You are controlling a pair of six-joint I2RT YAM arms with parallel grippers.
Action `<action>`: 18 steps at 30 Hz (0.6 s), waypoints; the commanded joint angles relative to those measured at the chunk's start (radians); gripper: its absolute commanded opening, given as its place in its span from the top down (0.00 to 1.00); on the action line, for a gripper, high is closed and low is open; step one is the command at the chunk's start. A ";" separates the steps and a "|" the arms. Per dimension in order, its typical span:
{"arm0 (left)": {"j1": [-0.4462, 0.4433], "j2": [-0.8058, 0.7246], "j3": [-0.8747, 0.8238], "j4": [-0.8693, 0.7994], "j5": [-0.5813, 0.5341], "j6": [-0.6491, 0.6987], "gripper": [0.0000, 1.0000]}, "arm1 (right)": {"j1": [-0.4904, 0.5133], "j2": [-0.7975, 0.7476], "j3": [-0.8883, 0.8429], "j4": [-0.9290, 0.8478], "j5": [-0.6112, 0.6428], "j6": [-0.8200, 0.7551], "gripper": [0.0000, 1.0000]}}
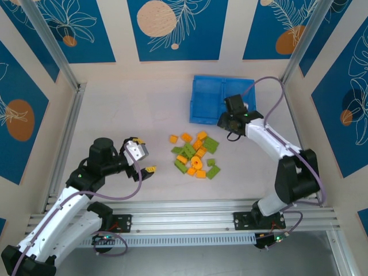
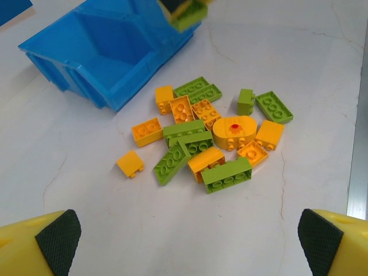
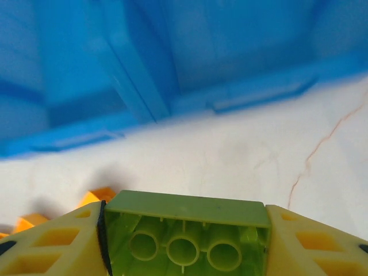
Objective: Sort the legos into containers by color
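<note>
One lime brick clamped in right gripper, long axis spanning fingers, tray just ahead; left gripper spread wide.

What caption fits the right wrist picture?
Right jaws clamp a lime green brick, the blue tray just ahead.

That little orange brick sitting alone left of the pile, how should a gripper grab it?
Probably from straight above, closing on two opposite flat sides of the small orange brick. It lies apart from the pile, with bare table on every side.
</note>
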 commanded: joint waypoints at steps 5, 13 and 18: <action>-0.010 -0.007 -0.002 0.031 0.000 0.028 0.00 | -0.160 0.171 0.243 0.033 0.046 -0.137 0.47; -0.011 -0.033 -0.017 0.024 -0.038 0.013 0.00 | -0.245 0.519 0.606 -0.093 -0.051 -0.128 0.42; -0.010 -0.044 -0.027 0.026 -0.053 0.011 0.00 | -0.251 0.591 0.729 -0.176 -0.073 -0.106 0.25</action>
